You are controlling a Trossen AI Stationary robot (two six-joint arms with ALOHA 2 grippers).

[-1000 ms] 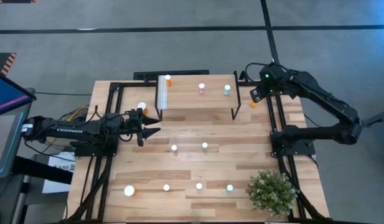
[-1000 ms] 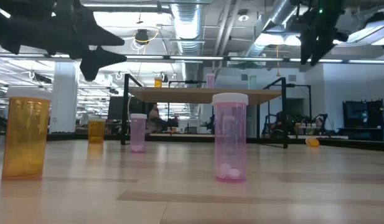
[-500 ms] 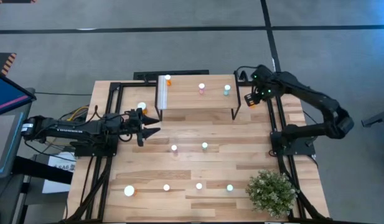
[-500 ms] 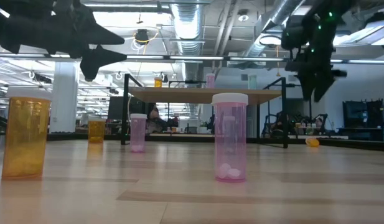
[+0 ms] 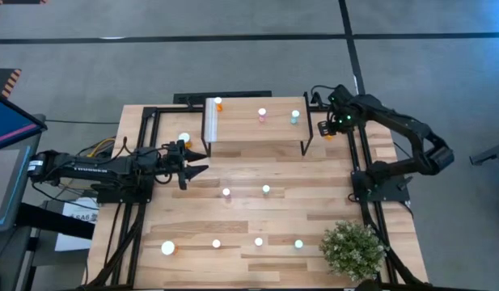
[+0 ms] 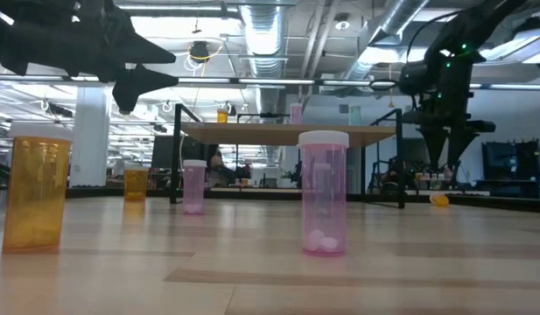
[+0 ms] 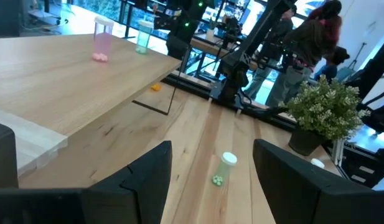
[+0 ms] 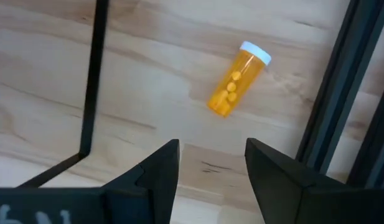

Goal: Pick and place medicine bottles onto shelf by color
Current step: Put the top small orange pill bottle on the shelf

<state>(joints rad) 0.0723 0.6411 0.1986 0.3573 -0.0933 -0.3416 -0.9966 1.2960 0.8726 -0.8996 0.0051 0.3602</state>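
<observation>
Your right tool (image 8: 207,163), fingers parted and empty, hangs over a fallen orange bottle (image 8: 237,79) beside the shelf (image 5: 257,134). Your left tool (image 5: 196,163), also spread, waits apart.

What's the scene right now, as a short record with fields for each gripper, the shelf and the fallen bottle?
right gripper: open, pointing down over the fallen orange bottle, not touching it
fallen orange bottle: lying on its side on the table beside the shelf's leg
left gripper: open, empty, waiting at the table's left side
shelf: holds one orange, one pink and one teal bottle, all upright
</observation>
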